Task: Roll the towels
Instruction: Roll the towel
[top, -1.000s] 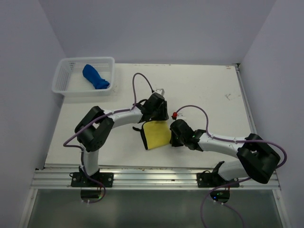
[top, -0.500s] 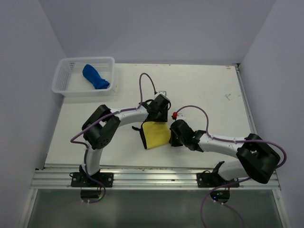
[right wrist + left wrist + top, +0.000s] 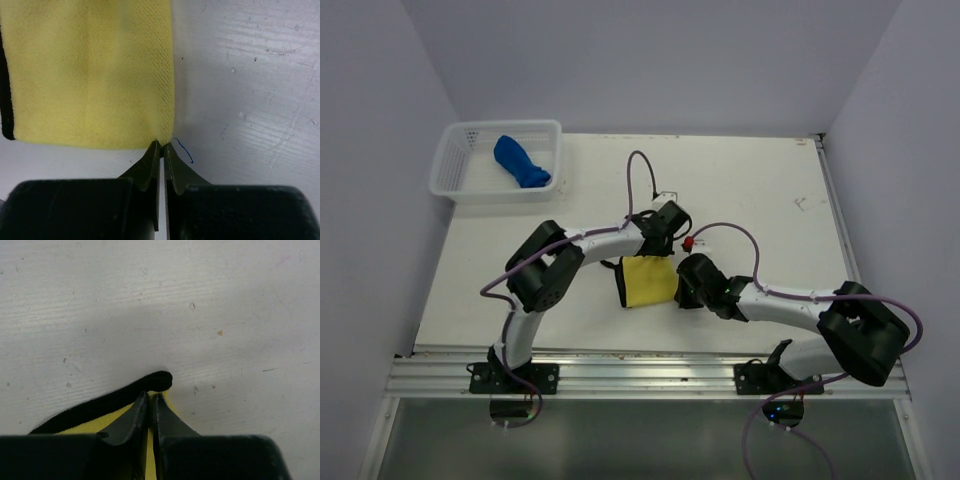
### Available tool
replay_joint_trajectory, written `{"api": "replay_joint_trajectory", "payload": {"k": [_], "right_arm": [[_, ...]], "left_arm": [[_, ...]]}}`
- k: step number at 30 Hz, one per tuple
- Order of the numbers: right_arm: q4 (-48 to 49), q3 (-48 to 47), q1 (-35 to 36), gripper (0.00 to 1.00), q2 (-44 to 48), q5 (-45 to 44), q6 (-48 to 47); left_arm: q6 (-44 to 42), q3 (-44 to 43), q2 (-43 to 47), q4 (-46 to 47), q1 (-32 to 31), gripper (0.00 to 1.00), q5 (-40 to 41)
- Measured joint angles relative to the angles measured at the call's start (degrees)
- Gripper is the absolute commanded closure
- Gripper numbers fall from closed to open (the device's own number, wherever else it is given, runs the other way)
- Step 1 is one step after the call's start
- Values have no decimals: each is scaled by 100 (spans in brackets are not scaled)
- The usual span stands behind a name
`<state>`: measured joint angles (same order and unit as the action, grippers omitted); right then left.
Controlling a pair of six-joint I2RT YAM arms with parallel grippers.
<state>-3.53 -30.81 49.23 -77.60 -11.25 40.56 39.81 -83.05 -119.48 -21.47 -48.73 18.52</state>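
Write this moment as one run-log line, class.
left claw: shut on yellow towel, dark-edged corner | right claw: shut on another corner | yellow towel: flat, unrolled | blue towel: in basket

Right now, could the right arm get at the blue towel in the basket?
Probably not. The right gripper is shut on a corner of the yellow towel, and the blue towel lies in the basket at the far left corner, beyond the left arm.

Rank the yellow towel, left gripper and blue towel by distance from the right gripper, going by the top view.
1. Yellow towel: mid-table, its corner pinched by the right gripper.
2. Left gripper: at that towel's far edge.
3. Blue towel: in the basket, far-left corner.
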Motion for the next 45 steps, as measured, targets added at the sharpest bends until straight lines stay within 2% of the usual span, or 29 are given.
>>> {"api": "replay_joint_trajectory", "payload": {"k": [12,19,22,28,30,31,32,34,40,45], "right_arm": [[-168,-11,409,100,122,-592,22],[-507,-186,925,100,232,-1056,-101],[-595,-306,1069,84,243,-1130,-133],[-758,-127,1086,80,1115,-1167,42],[-713,-24,1082,73,1480,-1158,111],[-671,22,1082,67,1602,-1152,149],[-649,39,1080,55,1681,-1134,168],[-601,42,1075,46,1707,-1137,223],[-726,33,992,43,1388,-1182,332],[-546,33,710,48,1012,-1106,334]], "left_arm": [[208,72,70,39,-11,97,103],[439,911,649,518,109,99,-195],[514,1331,931,916,188,99,-348],[573,2076,1432,1912,299,100,-614],[612,2232,1528,2212,315,100,-697],[629,2306,1572,2343,326,100,-754],[656,2371,1606,2435,330,100,-793],[726,2533,1694,2667,337,100,-896],[872,2715,1792,3012,365,100,-1178],[955,2855,1843,3145,426,100,-1333]]}}
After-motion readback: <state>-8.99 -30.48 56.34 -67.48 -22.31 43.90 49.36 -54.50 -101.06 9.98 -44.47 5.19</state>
